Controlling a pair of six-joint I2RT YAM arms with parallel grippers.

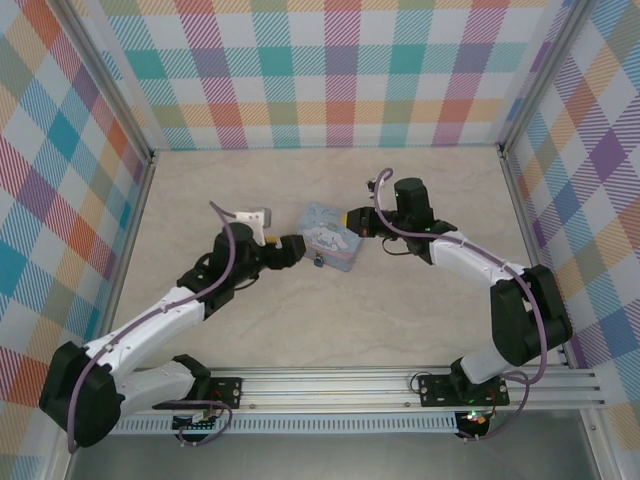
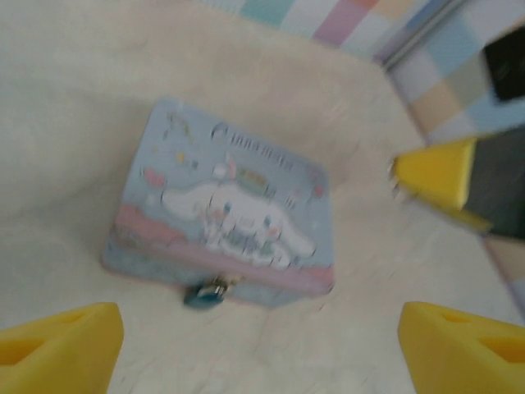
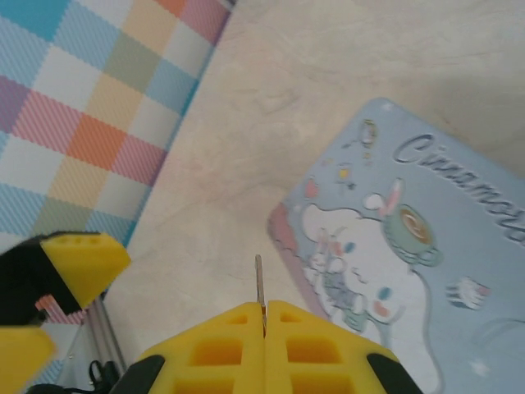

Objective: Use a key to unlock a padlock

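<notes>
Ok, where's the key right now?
In the right wrist view, the key pokes out from between the closed fingertips of the right gripper, just beside the near edge of the cartoon tin.

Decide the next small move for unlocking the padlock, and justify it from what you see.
Probably ease the left gripper forward and close it on the padlock at the front of the tin: its jaws stand open, while the right gripper pinches the key, away from the lock.

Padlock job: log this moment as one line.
left gripper: open, facing padlock | right gripper: shut on key, near tin | padlock: at tin's front edge, key not inserted
</notes>
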